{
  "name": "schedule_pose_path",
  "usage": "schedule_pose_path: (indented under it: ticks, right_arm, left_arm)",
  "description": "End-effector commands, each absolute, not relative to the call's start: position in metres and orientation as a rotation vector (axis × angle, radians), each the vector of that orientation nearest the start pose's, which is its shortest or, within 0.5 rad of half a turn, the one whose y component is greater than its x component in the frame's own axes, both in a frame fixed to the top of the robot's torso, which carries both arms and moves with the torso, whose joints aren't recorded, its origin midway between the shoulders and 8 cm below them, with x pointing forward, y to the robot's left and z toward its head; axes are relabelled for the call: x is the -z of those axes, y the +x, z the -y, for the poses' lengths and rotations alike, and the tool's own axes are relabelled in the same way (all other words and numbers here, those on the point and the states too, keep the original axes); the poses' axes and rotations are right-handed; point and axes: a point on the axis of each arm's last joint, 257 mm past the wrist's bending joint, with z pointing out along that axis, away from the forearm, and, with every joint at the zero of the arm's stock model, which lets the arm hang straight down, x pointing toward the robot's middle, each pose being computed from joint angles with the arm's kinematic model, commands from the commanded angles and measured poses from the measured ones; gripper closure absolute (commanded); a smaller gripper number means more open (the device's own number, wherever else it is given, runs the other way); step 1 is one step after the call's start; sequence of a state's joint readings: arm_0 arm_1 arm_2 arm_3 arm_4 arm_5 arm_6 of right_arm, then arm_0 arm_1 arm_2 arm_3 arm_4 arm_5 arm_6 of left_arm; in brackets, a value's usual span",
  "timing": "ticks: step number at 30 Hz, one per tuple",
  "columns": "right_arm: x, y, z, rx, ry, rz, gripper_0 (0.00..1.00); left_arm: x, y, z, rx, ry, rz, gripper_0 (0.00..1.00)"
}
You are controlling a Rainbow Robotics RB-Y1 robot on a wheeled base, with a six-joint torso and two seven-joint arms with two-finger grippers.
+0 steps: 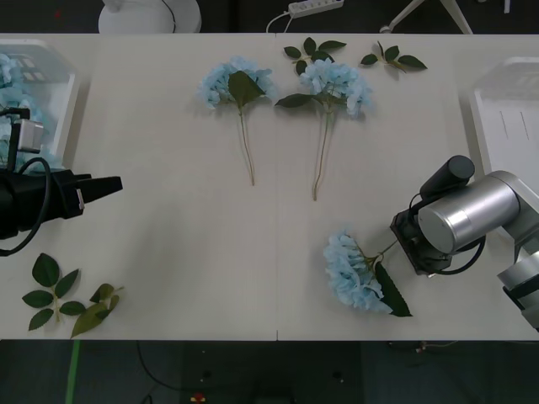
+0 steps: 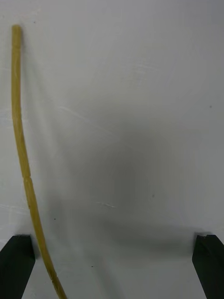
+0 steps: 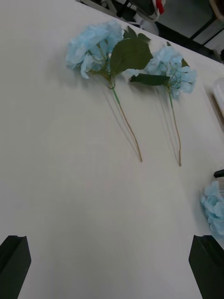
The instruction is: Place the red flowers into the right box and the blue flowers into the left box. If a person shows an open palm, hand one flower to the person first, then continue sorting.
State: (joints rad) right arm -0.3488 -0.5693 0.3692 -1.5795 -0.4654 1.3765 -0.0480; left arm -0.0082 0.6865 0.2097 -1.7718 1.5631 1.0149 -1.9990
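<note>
Table: three blue flowers [image 1: 238, 82] | left box [image 1: 63, 88]: perhaps more | both grippers' fingers released

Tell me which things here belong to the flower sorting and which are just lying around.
Job:
- fluffy pale blue flowers
- white plastic left box
- white plastic right box
- open right gripper over a stalk

Lying about:
- loose green leaf sprigs
- white power strip
</note>
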Motion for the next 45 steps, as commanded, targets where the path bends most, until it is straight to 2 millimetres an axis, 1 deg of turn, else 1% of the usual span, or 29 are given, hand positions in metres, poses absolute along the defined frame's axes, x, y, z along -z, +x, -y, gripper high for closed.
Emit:
schedule_pose_path:
  ticks: [1,2,3,4,5,6,7,8,10,13,18,21,26,28,29,31,33,34,37,38,39,40,43,45]
  right_arm:
    - [0.368,0.454,0.249,-0.283,1.507,-2.376,0.26]
    - [0.369,0.454,0.249,-0.283,1.51,-2.376,0.3]
    - [0.369,0.455,0.246,-0.292,1.508,-2.378,0.4]
    - [0.37,0.455,0.246,-0.296,1.511,-2.376,0.47]
    - [0.369,0.457,0.246,-0.303,1.509,-2.372,0.6]
    - [0.37,0.458,0.246,-0.303,1.509,-2.37,0.7]
    - [0.37,0.457,0.246,-0.302,1.512,-2.368,0.76]
    - [0.37,0.457,0.247,-0.298,1.515,-2.366,0.9]
    - [0.371,0.457,0.248,-0.296,1.518,-2.365,1.0]
    - [0.371,0.457,0.247,-0.299,1.52,-2.367,1.0]
    - [0.372,0.454,0.245,-0.316,1.535,-2.382,1.0]
    - [0.365,0.453,0.245,-0.325,1.547,-2.404,1.0]
    - [0.339,0.454,0.246,-0.337,1.56,-2.465,1.0]
    - [0.32,0.456,0.24,-0.369,1.57,-2.494,1.0]
    - [0.315,0.455,0.239,-0.372,1.574,-2.504,1.0]
    - [0.293,0.456,0.234,-0.395,1.579,-2.542,1.0]
    - [0.276,0.455,0.231,-0.409,1.576,-2.574,1.0]
    - [0.271,0.454,0.231,-0.41,1.573,-2.585,1.0]
    - [0.24,0.46,0.225,-0.462,1.516,-2.618,1.0]
    - [0.234,0.462,0.225,-0.472,1.505,-2.619,1.0]
    - [0.217,0.467,0.225,-0.486,1.423,-2.629,1.0]
    - [0.211,0.469,0.224,-0.49,1.384,-2.637,1.0]
    - [0.178,0.481,0.226,-0.523,1.225,-2.651,1.0]
    - [0.161,0.488,0.23,-0.539,1.148,-2.645,1.0]
  left_arm:
    - [0.152,0.462,-0.235,0.789,0.413,-1.922,0.0]
    - [0.153,0.46,-0.23,0.805,0.42,-1.919,0.0]
    - [0.152,0.459,-0.224,0.82,0.431,-1.914,0.0]
    - [0.151,0.459,-0.222,0.826,0.433,-1.91,0.0]
    - [0.151,0.458,-0.218,0.834,0.443,-1.908,0.0]
    - [0.152,0.457,-0.215,0.841,0.452,-1.906,0.0]
    - [0.152,0.457,-0.214,0.84,0.455,-1.906,0.0]
    - [0.153,0.456,-0.211,0.826,0.488,-1.892,0.0]
    - [0.157,0.455,-0.208,0.798,0.54,-1.876,0.0]
    - [0.16,0.451,-0.204,0.773,0.601,-1.852,0.0]
    - [0.157,0.447,-0.199,0.758,0.666,-1.799,0.0]
    - [0.156,0.443,-0.198,0.75,0.699,-1.766,0.0]
    - [0.157,0.435,-0.198,0.737,0.736,-1.717,0.0]
    - [0.158,0.432,-0.199,0.729,0.746,-1.7,0.0]
    - [0.157,0.432,-0.199,0.727,0.75,-1.694,0.0]
    - [0.16,0.428,-0.199,0.726,0.755,-1.683,0.0]
    - [0.162,0.425,-0.2,0.73,0.752,-1.677,0.0]
    - [0.163,0.424,-0.199,0.735,0.75,-1.677,0.0]
    - [0.166,0.418,-0.198,0.759,0.729,-1.674,0.0]
    - [0.166,0.418,-0.198,0.763,0.722,-1.672,0.0]
    - [0.166,0.417,-0.196,0.772,0.717,-1.665,0.0]
    - [0.167,0.416,-0.195,0.772,0.719,-1.665,0.0]
    - [0.169,0.414,-0.195,0.774,0.72,-1.663,0.0]
    - [0.171,0.412,-0.195,0.776,0.726,-1.666,0.0]
